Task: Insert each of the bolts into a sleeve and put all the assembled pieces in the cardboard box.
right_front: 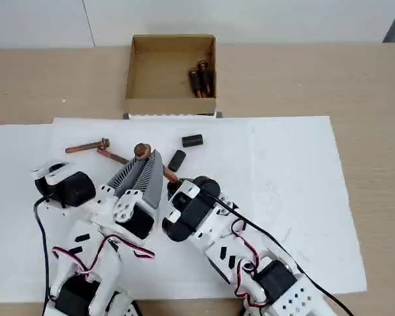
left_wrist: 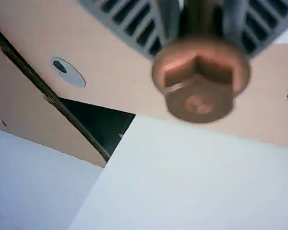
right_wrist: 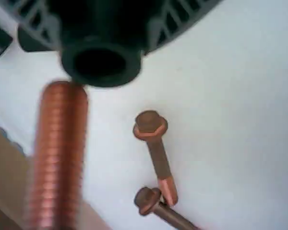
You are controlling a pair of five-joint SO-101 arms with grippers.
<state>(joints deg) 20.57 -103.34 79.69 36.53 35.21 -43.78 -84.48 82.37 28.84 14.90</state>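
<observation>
My left gripper [right_front: 145, 166] is shut on a copper bolt [right_front: 142, 151]; its hex head [left_wrist: 199, 81] points toward the cardboard box [right_front: 137, 72]. That bolt's threaded end [right_front: 169, 175] reaches back to the right arm [right_front: 194, 207]. There my right gripper [right_wrist: 101, 24] is shut on a black sleeve [right_wrist: 101, 62], whose open bore sits just beside the thread tip [right_wrist: 57, 153]. Two loose bolts [right_front: 85, 147] [right_front: 112, 156] lie on the paper left of the grippers. Two loose sleeves [right_front: 192, 140] [right_front: 176, 160] lie in front of the box. Assembled pieces [right_front: 201, 79] rest in the box's right side.
A white paper sheet [right_front: 283, 184] covers the wooden table [right_front: 316, 79]. The two arms stand close together at the front, their grippers crossing over the sheet's left-middle. The box stands at the sheet's far edge.
</observation>
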